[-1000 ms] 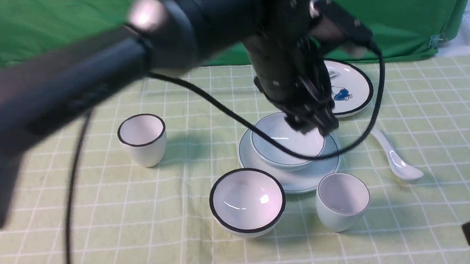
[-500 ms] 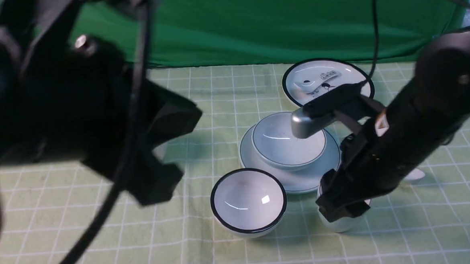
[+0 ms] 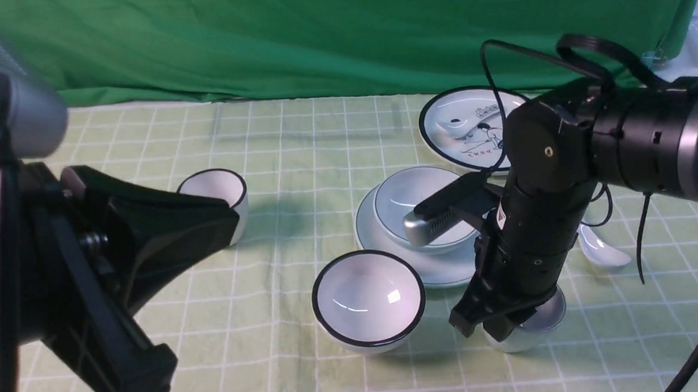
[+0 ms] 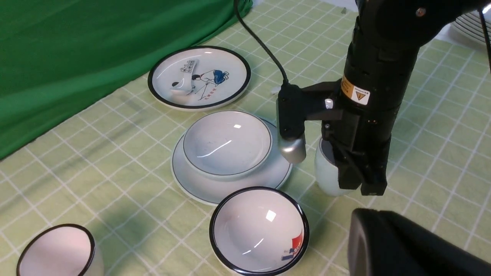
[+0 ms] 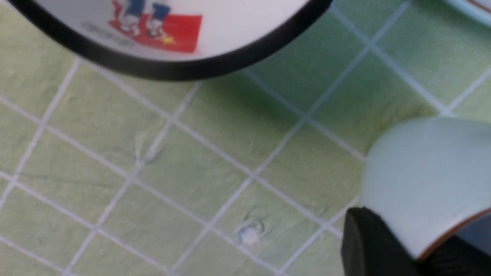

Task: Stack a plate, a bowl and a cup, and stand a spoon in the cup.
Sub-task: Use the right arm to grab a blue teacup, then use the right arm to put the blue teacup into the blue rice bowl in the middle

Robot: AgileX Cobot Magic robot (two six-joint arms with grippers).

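Observation:
The plate (image 3: 375, 242) lies mid-table with the bowl (image 3: 409, 199) sitting in it; both show again as plate (image 4: 191, 188) and bowl (image 4: 226, 142). In front of them, to the right, stands the cup (image 3: 535, 329), also seen as cup (image 4: 326, 176) and cup (image 5: 422, 172). My right gripper (image 3: 493, 326) reaches down onto it and is shut on its wall, one finger outside and one inside. The spoon (image 3: 603, 251) lies on the cloth behind the right arm. My left gripper (image 3: 219, 218) hovers at the near left, shut and empty.
A black-rimmed bowl (image 3: 366, 296) sits just left of the cup, close to my right gripper. A black-rimmed cup (image 3: 223, 187) stands behind my left gripper. A cartoon plate (image 3: 465, 127) lies at the back right. A green backdrop closes the far edge.
My left arm drew back from above the bowl to the near left and its gripper shut. My right arm came in from the right, lowered onto the cup and closed on its wall.

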